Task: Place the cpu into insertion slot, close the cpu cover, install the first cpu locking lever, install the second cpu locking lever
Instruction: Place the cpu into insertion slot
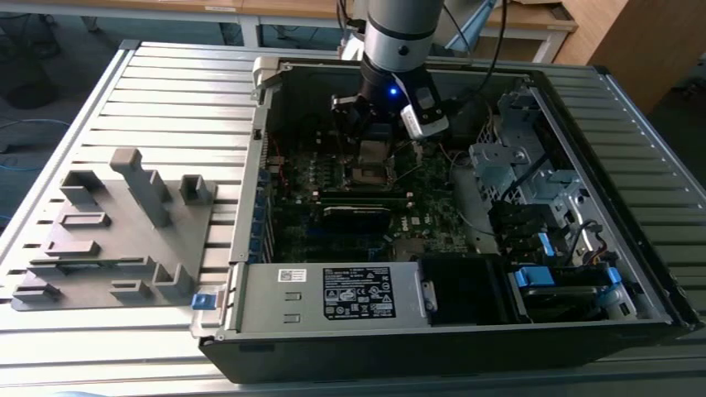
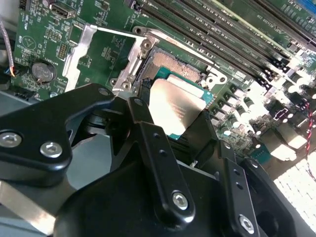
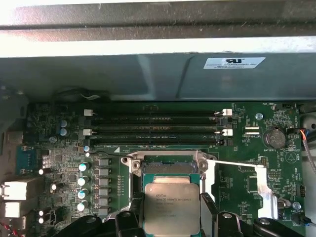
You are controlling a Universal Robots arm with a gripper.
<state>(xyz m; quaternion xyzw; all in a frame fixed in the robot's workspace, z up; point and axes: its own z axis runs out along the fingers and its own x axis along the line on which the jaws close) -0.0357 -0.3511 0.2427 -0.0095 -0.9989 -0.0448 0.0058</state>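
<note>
the hand (image 3: 170,217) is grasping the cpu (image 3: 172,205), with its two black fingers (image 3: 208,215) pressing on opposite edges of the chip. the dull silver top of the cpu is facing up and away from the board. the cpu is sitting directly over the insertion slot (image 3: 168,167), covering the part of the slot nearest the hand and leaving the far strip of contacts showing. whether the chip is touching the slot cannot be told.

just beside the hand, the cpu cover (image 2: 79,49) is lying swung open, flat against the green motherboard (image 3: 237,148) and clear of the slot. a round coin cell (image 2: 43,71) is sitting a little past the cover.

beyond the slot, away from the hand, the long black memory slots (image 3: 158,131) are running in parallel rows.

in the exterior view, the arm (image 1: 395,33) is reaching down into the open computer case (image 1: 574,107). the power supply box (image 1: 331,294) is lying at the end of the case far from the hand. the case is resting on the slatted bench (image 1: 165,83), and a grey fixture (image 1: 111,231) is standing on the bench well apart from the hand.
</note>
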